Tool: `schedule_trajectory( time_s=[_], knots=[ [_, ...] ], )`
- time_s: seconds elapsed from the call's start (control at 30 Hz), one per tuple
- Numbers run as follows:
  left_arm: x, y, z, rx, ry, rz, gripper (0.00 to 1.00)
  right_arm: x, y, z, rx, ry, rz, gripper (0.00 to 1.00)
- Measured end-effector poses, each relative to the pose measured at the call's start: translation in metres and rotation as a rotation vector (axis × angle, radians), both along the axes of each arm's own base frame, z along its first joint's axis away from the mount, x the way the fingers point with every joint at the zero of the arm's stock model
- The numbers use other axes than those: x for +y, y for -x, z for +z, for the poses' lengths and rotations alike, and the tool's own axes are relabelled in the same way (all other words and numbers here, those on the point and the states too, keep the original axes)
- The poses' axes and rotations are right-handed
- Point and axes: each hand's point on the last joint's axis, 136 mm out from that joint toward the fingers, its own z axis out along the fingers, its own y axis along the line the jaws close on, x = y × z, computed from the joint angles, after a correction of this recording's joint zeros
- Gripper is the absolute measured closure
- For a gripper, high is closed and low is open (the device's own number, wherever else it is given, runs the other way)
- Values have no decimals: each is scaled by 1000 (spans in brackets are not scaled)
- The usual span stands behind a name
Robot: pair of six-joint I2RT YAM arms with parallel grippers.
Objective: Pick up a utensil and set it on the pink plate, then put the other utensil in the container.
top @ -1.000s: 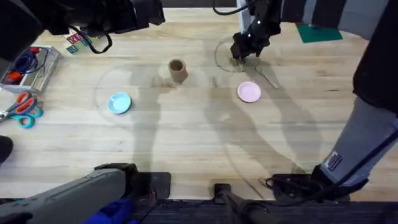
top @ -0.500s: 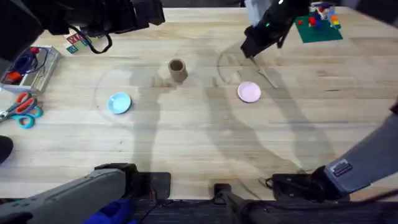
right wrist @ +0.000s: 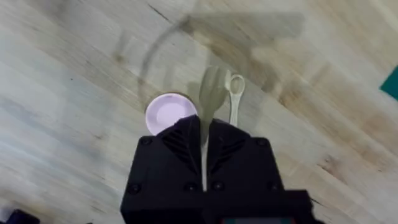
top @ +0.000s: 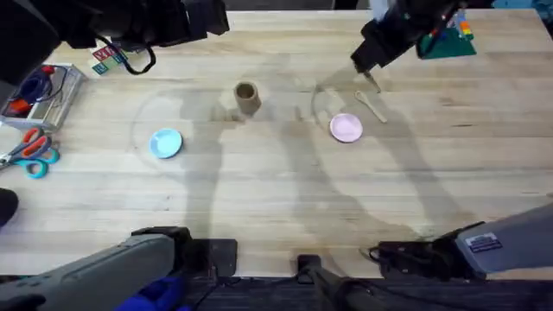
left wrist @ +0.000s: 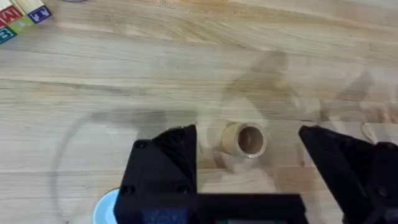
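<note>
My right gripper [top: 370, 62] hangs above the table beyond the pink plate [top: 346, 128], shut on the pale wooden fork [right wrist: 212, 90]. The fork's tines stick out past the fingers in the right wrist view. The wooden spoon [top: 372, 105] lies flat on the table just right of the plate; it also shows as the spoon [right wrist: 236, 99] beside the pink plate [right wrist: 168, 112]. The brown container [top: 247, 97] stands upright left of the plate. My left gripper [left wrist: 249, 165] is open and high above the container [left wrist: 244, 139].
A light-blue plate [top: 165, 142] lies at the left. Scissors [top: 31, 152] and a tray of small items [top: 36, 90] sit at the far left edge. Letter blocks [top: 107, 59] are at the back left, a green mat with bricks [top: 442, 39] at the back right.
My right gripper has lifted off the table with the fork and moved right and toward the back. The spoon stays on the table. The left arm has not moved.
</note>
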Motion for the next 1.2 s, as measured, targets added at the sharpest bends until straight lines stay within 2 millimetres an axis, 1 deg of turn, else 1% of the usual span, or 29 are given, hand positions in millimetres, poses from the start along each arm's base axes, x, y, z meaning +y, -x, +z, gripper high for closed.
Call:
schedule_trajectory(
  time_s=[0.03,0.1,0.17,0.2,0.23,0.47,0.53,0.73,0.87,0.9,0.93,1.13,1.17,1.2],
  knots=[
    [0,0,0,0,0,0,8,-1,4,15,-47,-16,0,969],
    [0,0,0,0,0,0,8,-3,9,21,-82,-27,1,969],
    [0,0,0,0,0,0,8,-5,15,22,-101,-34,1,968],
    [0,0,0,0,0,0,8,-7,22,19,-113,-37,3,968],
    [0,0,0,0,0,0,8,-8,25,17,-116,-38,3,968],
    [0,0,0,0,0,0,8,-10,36,-17,-77,-35,7,968],
    [0,0,0,0,0,0,8,-9,39,-32,-60,-42,11,968],
    [0,0,0,0,0,0,8,-9,44,-54,-42,-43,14,969],
    [0,0,0,0,0,0,8,-9,42,-70,-62,-49,14,968],
    [0,0,0,0,0,0,8,-8,41,-75,-69,-52,14,968],
    [0,0,0,0,0,0,8,-10,45,-86,-62,-49,14,965],
    [0,0,0,0,0,0,7,-3,41,-99,-40,-73,24,966],
    [0,0,0,0,0,0,8,-1,41,-102,-32,-77,27,966],
    [0,0,0,0,0,0,8,0,42,-110,-8,-80,30,966]
  ],
)
